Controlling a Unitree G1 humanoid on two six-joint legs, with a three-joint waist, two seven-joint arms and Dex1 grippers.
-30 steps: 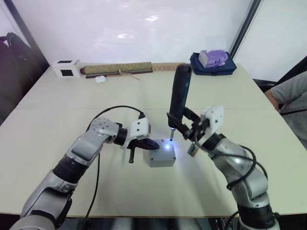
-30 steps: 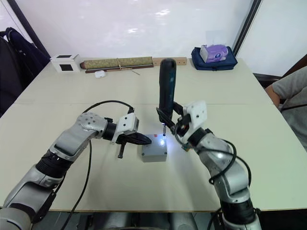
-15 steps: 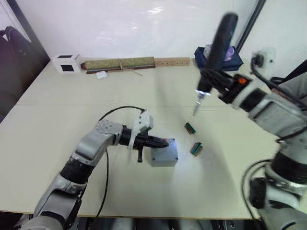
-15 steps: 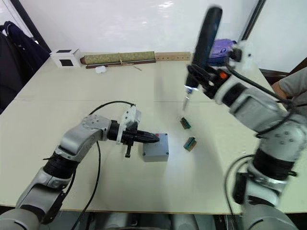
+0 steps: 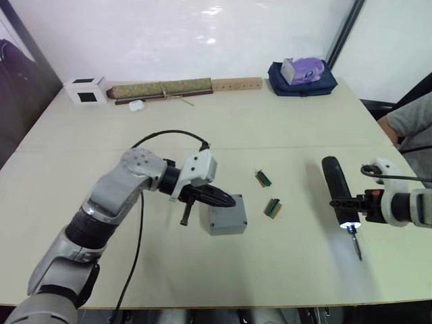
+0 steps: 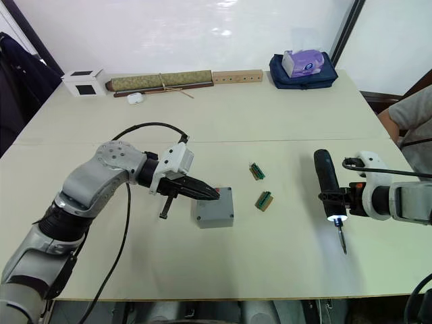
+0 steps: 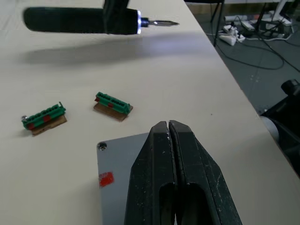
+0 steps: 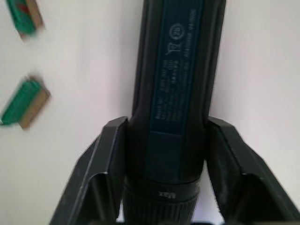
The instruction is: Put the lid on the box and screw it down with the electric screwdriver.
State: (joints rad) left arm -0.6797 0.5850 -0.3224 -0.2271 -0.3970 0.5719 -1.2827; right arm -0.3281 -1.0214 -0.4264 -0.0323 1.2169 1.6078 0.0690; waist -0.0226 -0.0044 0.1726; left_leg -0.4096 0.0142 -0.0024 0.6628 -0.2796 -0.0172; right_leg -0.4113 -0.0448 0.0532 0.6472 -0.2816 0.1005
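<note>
Beige tabletop (image 5: 283, 128), driver coming down to rest.
Right gripper (image 6: 337, 200) clamps the long dark pen-style electric screwdriver (image 6: 327, 183); lower it flat, then release gently. Left gripper (image 5: 226, 200), fingers closed and empty, hangs above the grey square plastic lid (image 7: 123, 165) on the grey box (image 6: 214, 214).

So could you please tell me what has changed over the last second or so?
The right gripper carried the electric screwdriver up off the box, swung it out to the robot's right and brought it low over the table, lying nearly flat, its light on. It stays clamped in that gripper. The left gripper stayed shut, rising above the lid over the box, and the two green parts kept their places.
</note>
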